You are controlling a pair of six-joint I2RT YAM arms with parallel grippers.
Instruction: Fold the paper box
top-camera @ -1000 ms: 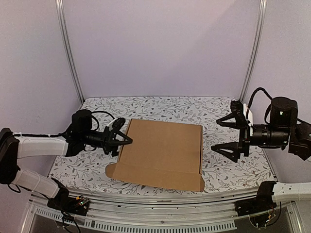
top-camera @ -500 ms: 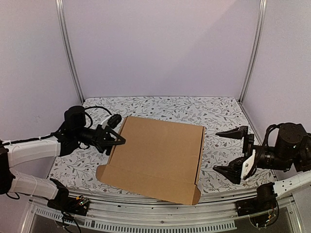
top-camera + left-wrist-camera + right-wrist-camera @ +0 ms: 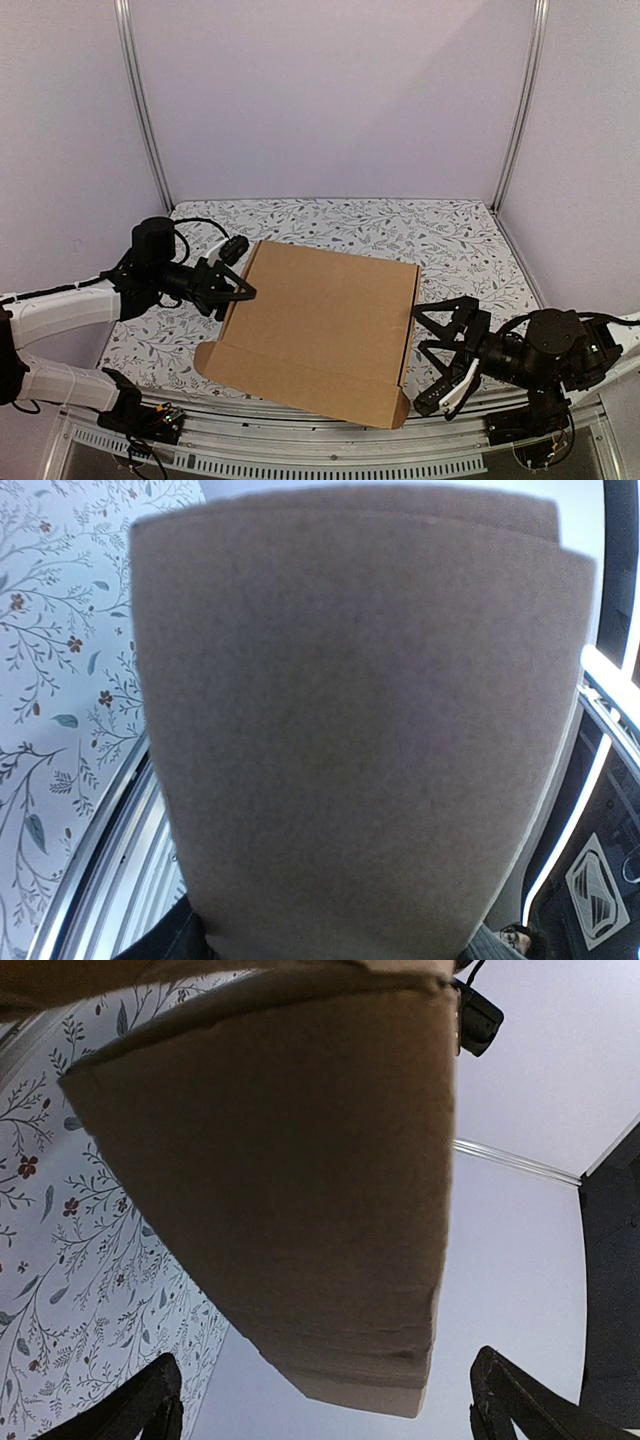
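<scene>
Paper box (image 3: 320, 325), flat brown cardboard, is held up in the air above the floral cloth (image 3: 450, 235), its near edge projecting past the table front. Its left edge is clamped in the left gripper (image 3: 243, 290); cardboard fills the left wrist view. The right gripper (image 3: 428, 360) is held wide open just beside the near right corner, fingers (image 3: 150, 1400) apart from the cardboard.

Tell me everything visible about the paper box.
The paper box is plain brown cardboard, flat and rectangular, creased along its near edge, with rounded tabs at both near corners. It is held skewed above the floral table. The left gripper meets its left edge; the open right gripper faces its near right corner.
</scene>
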